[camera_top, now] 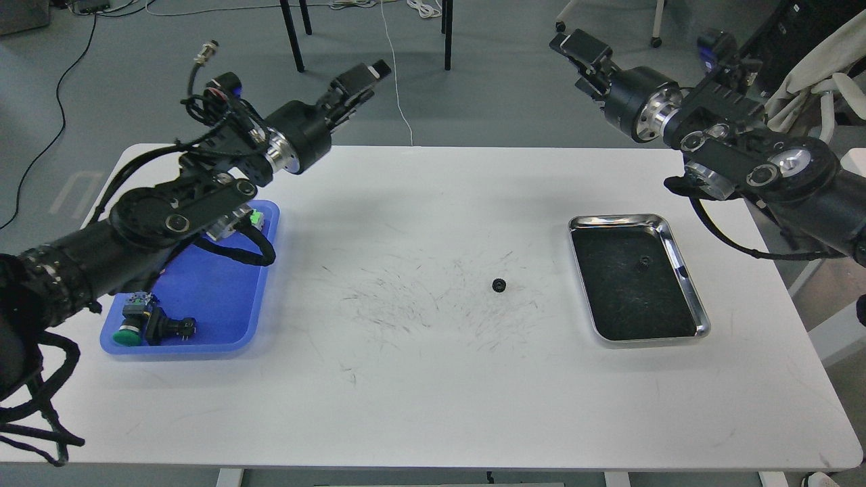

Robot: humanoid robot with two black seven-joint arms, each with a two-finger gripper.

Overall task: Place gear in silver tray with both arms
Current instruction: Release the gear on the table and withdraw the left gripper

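Gear (498,285) lies on table (433,406) (left of silver tray (683,270)).

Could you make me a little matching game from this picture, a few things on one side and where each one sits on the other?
Things:
1. small black toothed gear
2. green-capped push button
3. shiny rectangular silver tray
4. robot's left hand

Places:
A. in the blue plastic tray, near corner
B. on the bare white table, middle
C. raised above the table's far edge, left side
D. flat on the table, right side

Pairs: 1-B, 2-A, 3-D, 4-C
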